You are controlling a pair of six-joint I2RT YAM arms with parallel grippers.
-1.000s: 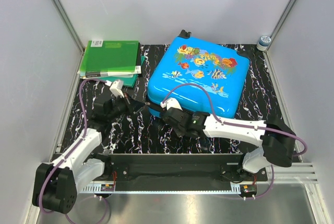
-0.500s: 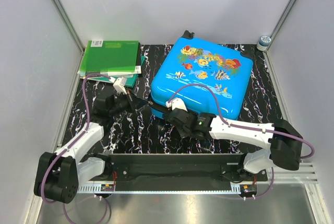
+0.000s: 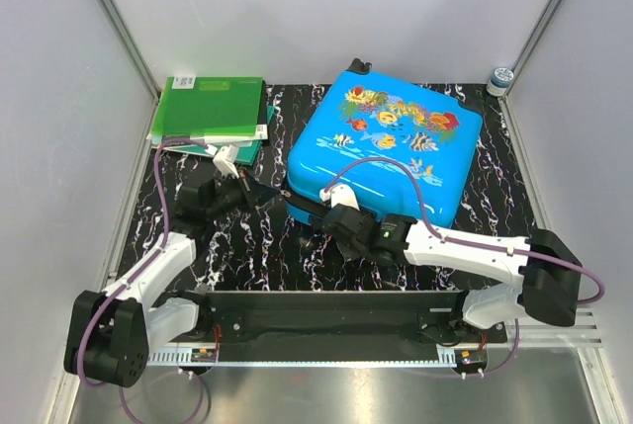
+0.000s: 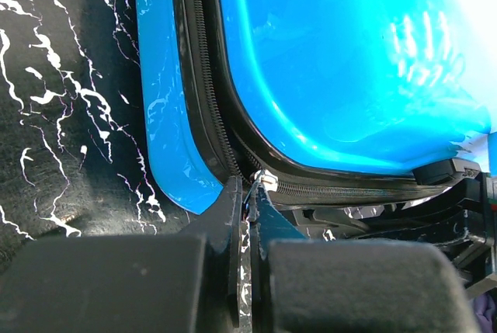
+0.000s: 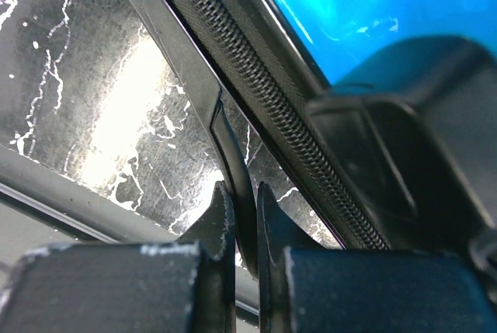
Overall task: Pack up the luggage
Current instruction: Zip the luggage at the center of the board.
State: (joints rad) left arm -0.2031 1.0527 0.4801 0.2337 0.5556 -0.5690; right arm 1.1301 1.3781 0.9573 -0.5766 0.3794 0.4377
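The luggage (image 3: 386, 142) lies flat and closed on the black marbled table, print side up. My left gripper (image 3: 280, 194) is at its near-left corner. In the left wrist view the gripper (image 4: 248, 193) is shut on the silver zipper pull (image 4: 265, 179), at the bend of the black zipper on the blue shell (image 4: 334, 61). My right gripper (image 3: 315, 214) is at the suitcase's near edge. In the right wrist view it (image 5: 245, 193) is shut on the thin black handle (image 5: 233, 154) beside the zipper, below the blue shell (image 5: 334, 7).
A stack of green folders (image 3: 210, 110) lies at the back left, close to the left arm. A small blue-lidded jar (image 3: 501, 78) stands in the back right corner. White walls with metal posts enclose the table.
The suitcase has slid and turned a little to the right. The left gripper has followed its corner, and the right arm has shifted right with the near edge.
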